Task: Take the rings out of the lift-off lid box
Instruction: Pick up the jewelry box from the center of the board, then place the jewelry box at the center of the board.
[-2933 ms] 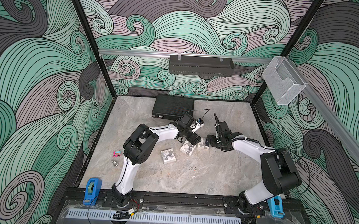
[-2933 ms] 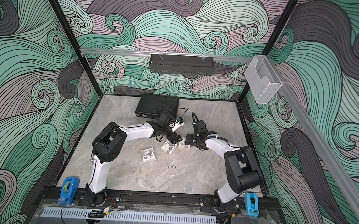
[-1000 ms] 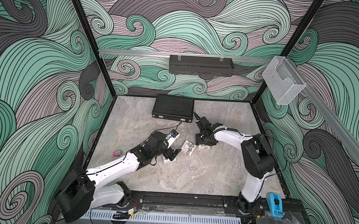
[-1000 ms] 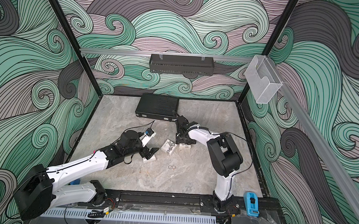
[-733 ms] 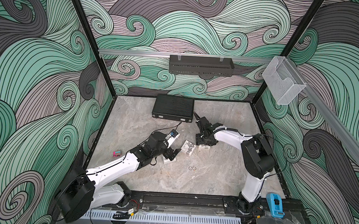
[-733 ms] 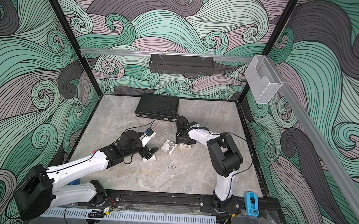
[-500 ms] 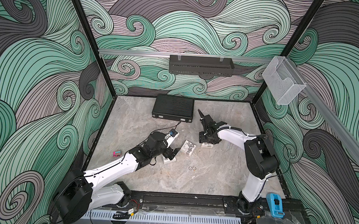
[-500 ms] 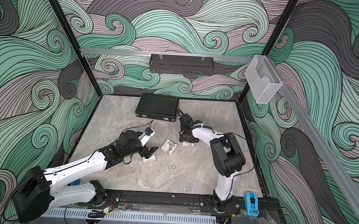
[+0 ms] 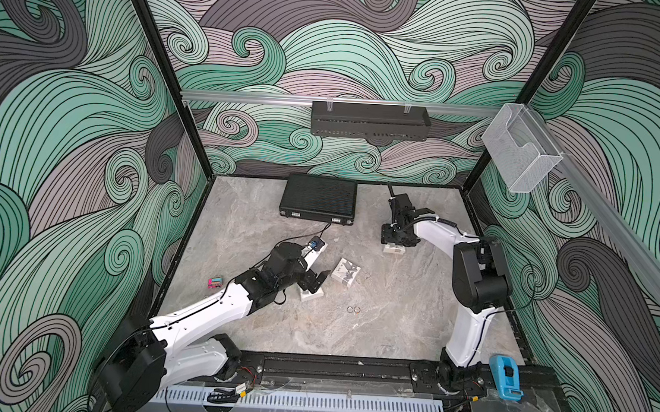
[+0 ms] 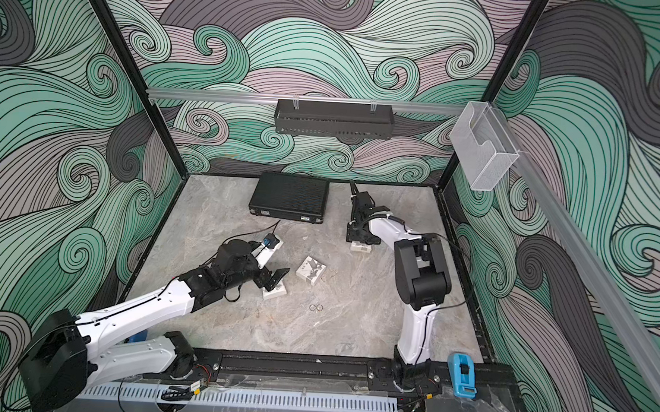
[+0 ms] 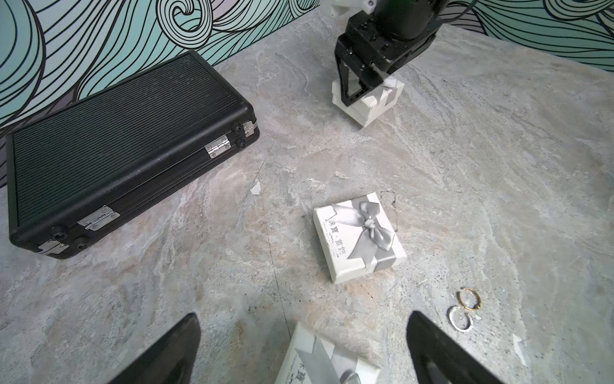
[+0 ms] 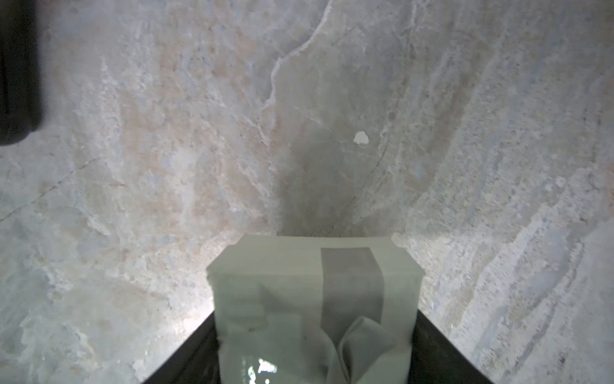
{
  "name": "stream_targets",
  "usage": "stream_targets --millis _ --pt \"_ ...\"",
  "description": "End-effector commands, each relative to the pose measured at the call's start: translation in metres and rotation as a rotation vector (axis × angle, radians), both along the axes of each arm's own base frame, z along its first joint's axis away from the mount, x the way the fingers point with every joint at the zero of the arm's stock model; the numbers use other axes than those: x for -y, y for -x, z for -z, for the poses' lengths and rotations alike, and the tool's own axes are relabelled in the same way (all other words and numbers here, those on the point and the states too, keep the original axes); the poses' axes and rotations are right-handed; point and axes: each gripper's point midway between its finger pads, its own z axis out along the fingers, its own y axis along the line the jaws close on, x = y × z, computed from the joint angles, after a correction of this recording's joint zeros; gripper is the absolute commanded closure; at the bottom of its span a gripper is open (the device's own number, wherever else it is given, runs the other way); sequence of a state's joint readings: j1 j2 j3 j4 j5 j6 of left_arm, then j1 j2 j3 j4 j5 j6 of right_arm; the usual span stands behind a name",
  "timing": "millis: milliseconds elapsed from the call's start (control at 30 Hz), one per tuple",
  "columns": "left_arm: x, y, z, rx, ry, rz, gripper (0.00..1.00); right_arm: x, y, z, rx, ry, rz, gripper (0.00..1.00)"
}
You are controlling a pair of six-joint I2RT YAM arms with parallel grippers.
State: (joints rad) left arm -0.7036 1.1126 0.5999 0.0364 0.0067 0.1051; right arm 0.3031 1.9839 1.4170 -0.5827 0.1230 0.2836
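- right gripper (image 9: 395, 246), right of centre in both top views, straddles the back box (image 9: 394, 251). in the right wrist view its dark jaws sit flush against two opposite walls, so i judge it to be pinching the box.
- left gripper (image 11: 303, 317) is spread wide and holds nothing. it is poised over the front box (image 9: 310, 293), just below centre of the top views.
- the middle box (image 9: 345, 270) stands apart between the other two, lid on.
- step in hand, as judged: moving the back box, lid on, toward the back of the table to set it down. to get a lid off, grip the lid walls only, clear of the bow, and lift straight up and slowly. a snug base may ride up and then drop, so it wants pinning.
- rings (image 11: 465, 309): two seen, lying flat and touching on the bare table (image 9: 392, 326), lower centre in the top views, right of the front box.
- one ring is a gold-toned open band, the other silvery with a beaded edge — both thin and likely to skid.
- whether more rings remain inside the shut boxes cannot be told.
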Motion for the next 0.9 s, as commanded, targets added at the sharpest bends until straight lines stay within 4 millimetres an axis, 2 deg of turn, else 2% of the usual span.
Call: stream_targets --millis 0,300,400,500,633,733,800,867 --pt "-0.003 0.001 0.0 0.001 -0.022 -0.001 0.03 -0.004 -0.003 0.009 -0.037 -0.011 -0.02 0.26" --pt "-0.004 0.002 0.001 0.003 -0.026 0.0 0.03 -0.01 -0.006 0.012 -0.047 -0.025 -0.019 0.24" --pt "-0.004 0.003 0.002 0.004 -0.027 0.0 0.03 -0.007 -0.004 0.01 -0.049 -0.013 -0.022 0.14" --pt "-0.004 0.003 -0.001 0.008 -0.023 0.0 0.03 -0.006 -0.003 -0.001 -0.037 -0.006 -0.03 0.03" --pt "-0.007 0.008 -0.008 0.006 -0.022 0.008 0.03 -0.003 -0.002 -0.031 0.011 0.002 -0.051 0.01" --pt "-0.007 0.015 -0.018 0.014 -0.022 0.041 0.03 -0.012 0.004 -0.061 0.066 -0.023 -0.124 0.01" --pt "-0.008 0.017 -0.025 0.019 -0.004 0.04 0.02 -0.03 0.013 -0.08 0.117 -0.065 -0.214 0.01" --pt "-0.009 0.024 -0.032 -0.009 0.022 0.038 0.03 -0.062 0.031 -0.095 0.156 -0.133 -0.364 0.01"
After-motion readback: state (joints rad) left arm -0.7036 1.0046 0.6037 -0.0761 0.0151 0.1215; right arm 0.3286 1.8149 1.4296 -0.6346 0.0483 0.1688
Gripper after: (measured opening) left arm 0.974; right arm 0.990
